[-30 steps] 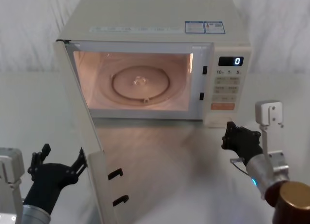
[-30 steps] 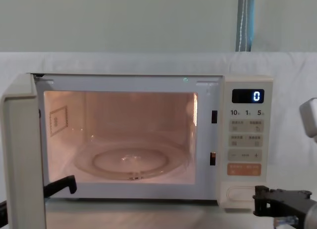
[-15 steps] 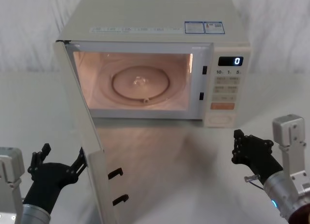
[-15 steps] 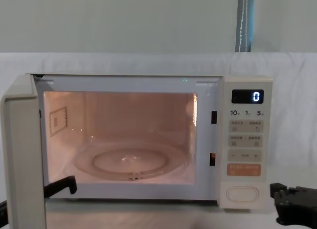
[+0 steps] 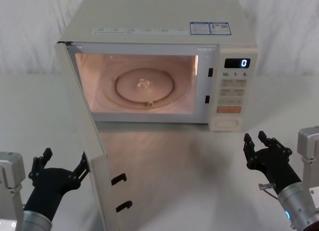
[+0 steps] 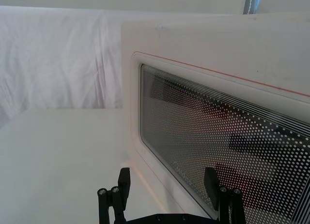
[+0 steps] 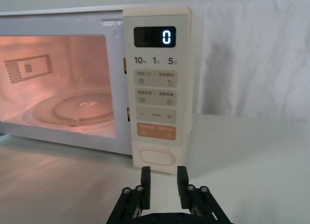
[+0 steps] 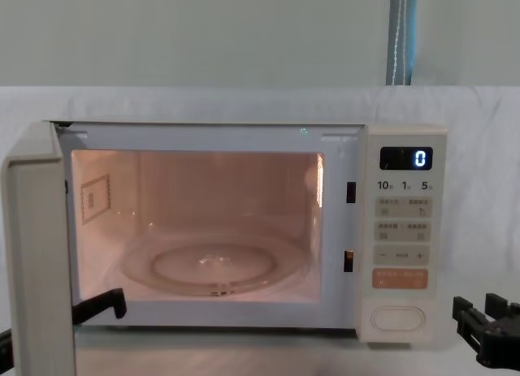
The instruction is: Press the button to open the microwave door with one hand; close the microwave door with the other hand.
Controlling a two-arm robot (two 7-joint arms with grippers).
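Right gripper (image 7: 162, 181) jaws slightly apart, near button (image 7: 156, 157); display (image 7: 155, 37) reads 0.

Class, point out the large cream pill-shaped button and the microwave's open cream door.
Large cream pill-shaped button (image 7: 156, 156): right wrist view, its centre.
Open cream microwave door (image 5: 84, 126): head view, inner face.

microwave (image 5: 159, 61): cream box on the white table, facing the robot; black display reads 0; the inside is lit orange, with a round glass plate on the floor of the cavity.
microwave door (image 5: 87, 141): swung wide open on its left hinge, standing edge-on toward the robot; cream frame with a dark dotted window; two black latch hooks on its free edge.
button (image 7: 156, 157): large cream pill shape with a raised rim, at the bottom of the control panel, just under the orange key; nothing touches it.
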